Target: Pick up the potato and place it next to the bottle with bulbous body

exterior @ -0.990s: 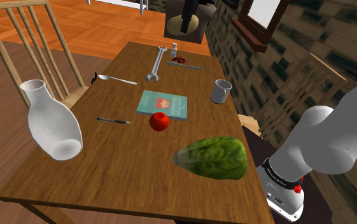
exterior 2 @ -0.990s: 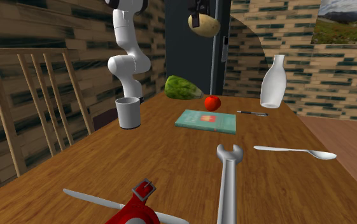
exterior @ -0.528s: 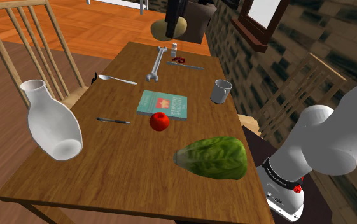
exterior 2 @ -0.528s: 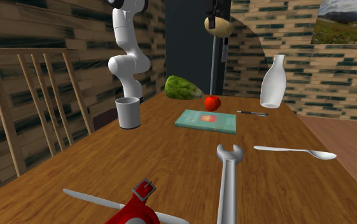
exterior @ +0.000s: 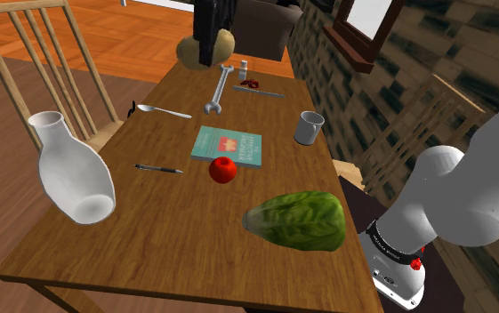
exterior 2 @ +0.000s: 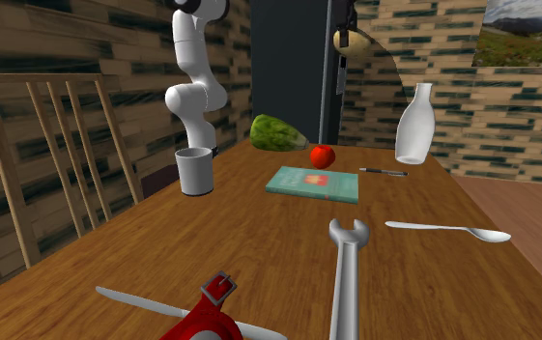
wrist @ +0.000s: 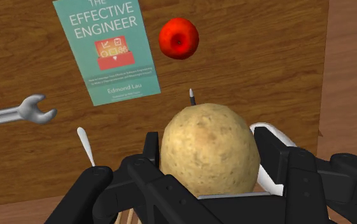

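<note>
A tan potato hangs high above the table, clasped by my black gripper. In the second exterior view the potato is up and left of the white bulbous bottle. The wrist view has the potato pinched in the gripper, with a black finger pressed to each side. The bottle stands upright near the table's corner at the shoulder view's left, well apart from the potato.
On the wooden table lie a teal book, a red apple, a lettuce, a grey mug, a wrench, a spoon and a pen. A wooden chair stands beside the table.
The gripper has carried the potato steadily toward the shoulder view's left, which is rightward toward the bottle in the second exterior view. Its grip has stayed the same.
</note>
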Controlling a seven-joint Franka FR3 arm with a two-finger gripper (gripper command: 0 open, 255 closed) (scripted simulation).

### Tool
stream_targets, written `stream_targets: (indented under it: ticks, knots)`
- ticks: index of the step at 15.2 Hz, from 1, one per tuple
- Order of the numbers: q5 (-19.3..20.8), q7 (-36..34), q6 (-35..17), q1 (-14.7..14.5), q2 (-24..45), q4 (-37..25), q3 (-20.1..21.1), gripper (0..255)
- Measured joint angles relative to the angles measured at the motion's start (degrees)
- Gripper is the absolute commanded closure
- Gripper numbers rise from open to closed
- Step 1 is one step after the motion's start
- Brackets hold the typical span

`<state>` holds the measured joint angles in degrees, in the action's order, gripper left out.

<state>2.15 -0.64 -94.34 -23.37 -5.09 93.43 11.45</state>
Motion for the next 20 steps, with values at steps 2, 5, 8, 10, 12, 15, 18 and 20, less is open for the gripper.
stream_targets:
  ticks: [2,5,8,10,12,15,18,20]
  knots:
    - [0.5,-2.8,0.3,-1.2,1.7,-1.8,1.6,255]
    - [1.5,-6.9,1.0,-3.2,4.3,-4.8,3.8,255]
    - [2.2,-9.4,0.7,-4.4,6.0,-5.9,5.0,255]
    - [2.1,-9.6,-0.7,-4.4,5.8,-4.3,5.1,255]
    - [2.1,-9.9,-2.2,-4.5,5.5,-2.6,5.1,255]
    - [1.9,-9.9,-4.8,-4.4,4.9,0.6,5.0,255]
    - [1.8,-9.9,-7.3,-4.3,4.4,3.5,5.0,255]
    - [1.8,-10.0,-8.7,-4.3,4.3,5.1,4.9,255]
